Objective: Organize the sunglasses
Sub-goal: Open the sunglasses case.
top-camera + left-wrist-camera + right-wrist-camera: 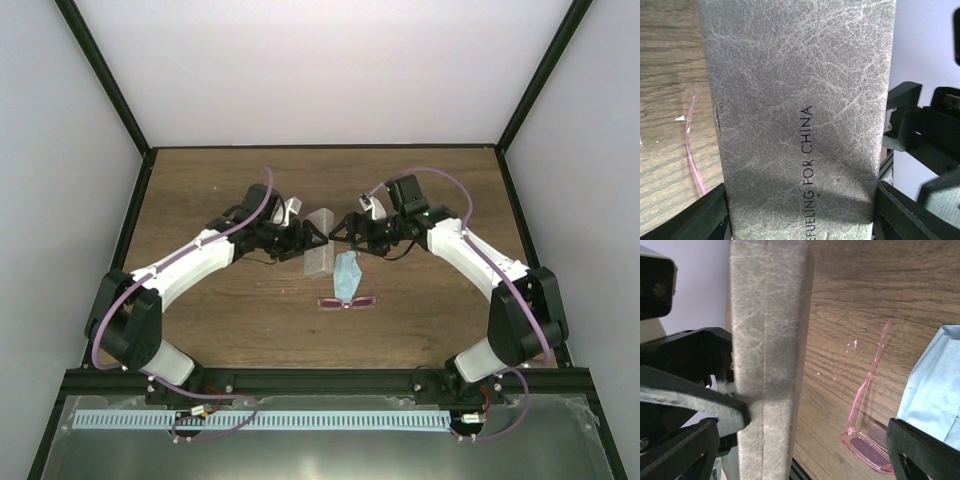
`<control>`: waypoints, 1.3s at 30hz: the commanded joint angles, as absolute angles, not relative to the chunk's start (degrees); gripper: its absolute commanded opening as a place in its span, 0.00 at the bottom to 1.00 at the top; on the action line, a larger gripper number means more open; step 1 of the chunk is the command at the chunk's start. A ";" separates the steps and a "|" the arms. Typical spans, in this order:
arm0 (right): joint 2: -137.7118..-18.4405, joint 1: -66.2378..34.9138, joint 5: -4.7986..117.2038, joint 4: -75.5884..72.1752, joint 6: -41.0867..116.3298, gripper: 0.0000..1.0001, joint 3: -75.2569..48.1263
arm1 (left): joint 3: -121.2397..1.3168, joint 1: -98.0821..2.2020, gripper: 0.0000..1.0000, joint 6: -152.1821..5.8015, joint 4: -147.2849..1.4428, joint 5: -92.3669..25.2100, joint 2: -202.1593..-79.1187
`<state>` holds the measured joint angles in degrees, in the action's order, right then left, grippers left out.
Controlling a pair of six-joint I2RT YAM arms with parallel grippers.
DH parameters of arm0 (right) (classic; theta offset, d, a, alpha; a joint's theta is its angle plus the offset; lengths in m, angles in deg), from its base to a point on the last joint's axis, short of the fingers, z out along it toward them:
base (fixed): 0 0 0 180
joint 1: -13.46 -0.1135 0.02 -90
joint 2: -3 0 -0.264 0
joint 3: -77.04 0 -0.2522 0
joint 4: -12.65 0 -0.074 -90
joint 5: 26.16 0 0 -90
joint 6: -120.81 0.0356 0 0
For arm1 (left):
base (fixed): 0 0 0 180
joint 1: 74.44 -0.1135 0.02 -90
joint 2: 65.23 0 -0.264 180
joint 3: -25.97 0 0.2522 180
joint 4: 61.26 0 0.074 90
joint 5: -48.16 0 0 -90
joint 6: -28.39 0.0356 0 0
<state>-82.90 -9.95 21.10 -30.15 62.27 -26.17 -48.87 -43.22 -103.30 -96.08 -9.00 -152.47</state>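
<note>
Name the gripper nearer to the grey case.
Left. The left gripper is clamped on the grey case, one finger on each long side. The right gripper stands open close by, with no grip on it.

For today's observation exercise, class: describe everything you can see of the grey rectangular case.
The grey rectangular case looks closed, a seam running along its narrow side. Its cover resembles marbled leather, printed with black lettering ending "FOR CHINA". Over the middle of the wooden table, the left gripper clamps it across its width; whether it rests there is unclear.
</note>
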 commanded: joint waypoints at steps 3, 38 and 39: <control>-84.81 -9.66 22.14 -30.04 61.38 0.93 -23.40 | -48.89 -43.24 0.44 -104.29 -92.60 -4.26 -149.88; -89.10 -9.73 25.42 -29.67 59.99 0.94 -28.13 | -49.83 -45.95 0.43 -111.86 -84.60 1.03 -143.97; -89.10 -9.66 25.43 -29.55 60.02 0.94 -28.30 | -49.84 -46.08 0.43 -111.96 -84.52 1.09 -143.67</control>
